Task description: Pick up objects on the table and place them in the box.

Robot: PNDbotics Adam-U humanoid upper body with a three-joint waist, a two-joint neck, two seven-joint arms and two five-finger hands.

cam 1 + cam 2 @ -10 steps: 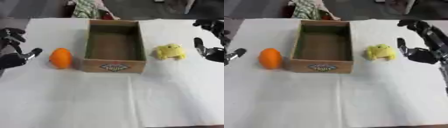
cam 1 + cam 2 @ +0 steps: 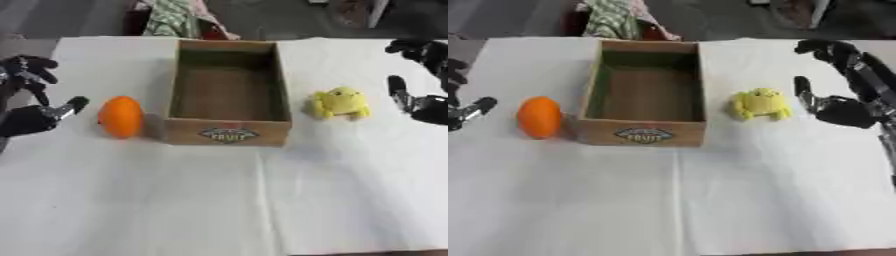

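An open cardboard box with a fruit label on its front wall stands mid-table, nothing inside it. Just left of the box lies an orange fruit. A yellow plush toy sits to the right of the box. My left hand hovers open to the left of the orange, thumb pointing toward it, a small gap between them. My right hand is open to the right of the plush, fingers spread above and thumb near it, not touching.
A white cloth covers the table. Beyond the far edge lies a bundle of green-and-white checked fabric behind the box. The near half of the table holds no objects.
My left hand has edged slightly inward toward the orange; my right hand has not moved. The orange, the box and the plush stay where they were.
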